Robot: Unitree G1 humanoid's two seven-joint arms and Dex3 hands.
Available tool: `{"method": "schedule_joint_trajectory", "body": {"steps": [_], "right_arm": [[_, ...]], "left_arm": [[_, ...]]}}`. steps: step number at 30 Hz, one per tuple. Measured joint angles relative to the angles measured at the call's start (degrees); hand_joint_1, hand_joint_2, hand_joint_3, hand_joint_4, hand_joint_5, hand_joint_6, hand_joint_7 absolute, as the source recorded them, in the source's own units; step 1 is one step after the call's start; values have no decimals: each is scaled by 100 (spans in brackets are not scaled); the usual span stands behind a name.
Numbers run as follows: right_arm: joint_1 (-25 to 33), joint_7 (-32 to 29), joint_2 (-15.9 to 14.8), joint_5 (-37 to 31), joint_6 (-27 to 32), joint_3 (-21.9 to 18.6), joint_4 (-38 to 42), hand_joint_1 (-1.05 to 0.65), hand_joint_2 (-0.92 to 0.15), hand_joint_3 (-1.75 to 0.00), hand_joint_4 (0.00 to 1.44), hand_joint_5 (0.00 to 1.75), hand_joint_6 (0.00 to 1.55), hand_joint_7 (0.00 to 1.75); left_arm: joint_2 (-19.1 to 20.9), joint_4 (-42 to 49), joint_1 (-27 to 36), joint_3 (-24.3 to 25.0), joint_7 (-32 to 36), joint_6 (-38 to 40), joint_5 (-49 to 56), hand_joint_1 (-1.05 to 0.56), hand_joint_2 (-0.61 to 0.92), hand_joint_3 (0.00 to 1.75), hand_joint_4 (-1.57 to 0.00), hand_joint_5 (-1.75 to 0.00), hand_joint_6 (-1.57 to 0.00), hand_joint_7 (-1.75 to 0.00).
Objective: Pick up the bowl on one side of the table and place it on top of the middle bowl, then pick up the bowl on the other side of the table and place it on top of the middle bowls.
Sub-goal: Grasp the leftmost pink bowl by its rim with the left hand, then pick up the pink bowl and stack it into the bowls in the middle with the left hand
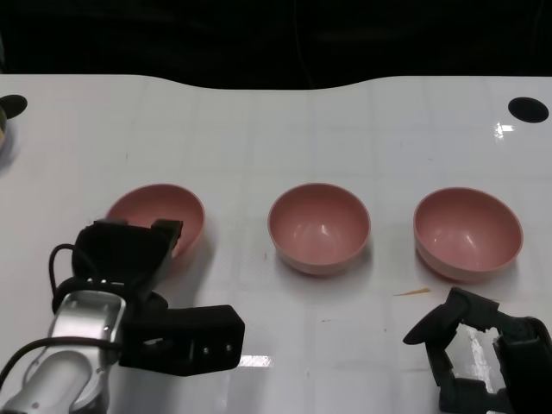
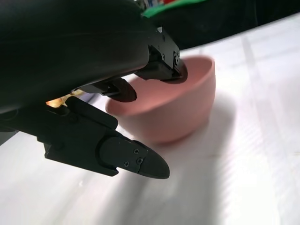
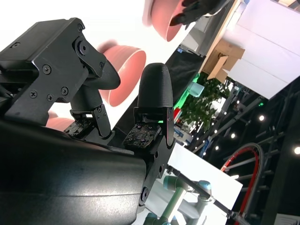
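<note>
Currently the left hand (image 1: 142, 259) spreads its fingers over the left bowl's (image 1: 164, 213) near rim, seemingly readying a grasp, while the right hand (image 1: 483, 358) waits with nearly closed, empty fingers.

3 pink bowls (image 1: 319, 226); 2 blk hands (image 1: 129, 259).

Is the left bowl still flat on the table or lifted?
On the table. The left bowl sits upright on the white table; the left hand has fingers over its rim.
</note>
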Motion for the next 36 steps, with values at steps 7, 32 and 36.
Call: {"method": "schedule_joint_trajectory", "body": {"steps": [7, 32, 36], "right_arm": [[30, -4, 0, -3, 18, 20, -17, 10, -37, -129, 75, 162, 78, 121], [-16, -6, -10, 0, 19, 19, 26, 9, -34, -134, 77, 163, 80, 120], [-18, -6, -13, 0, 20, 19, 28, 9, -34, -135, 77, 164, 80, 120]], "left_arm": [[-19, 1169, -570, -323, 635, -460, -174, -38, 92, 11, -83, -12, -86, -9], [-1, 2426, -1464, -371, 3869, -2918, -1012, -15, 55, 79, -86, -175, -75, -161], [-134, 2310, -1482, -355, 3870, -3245, -1259, -14, 47, 94, -86, -175, -71, -173]]}}
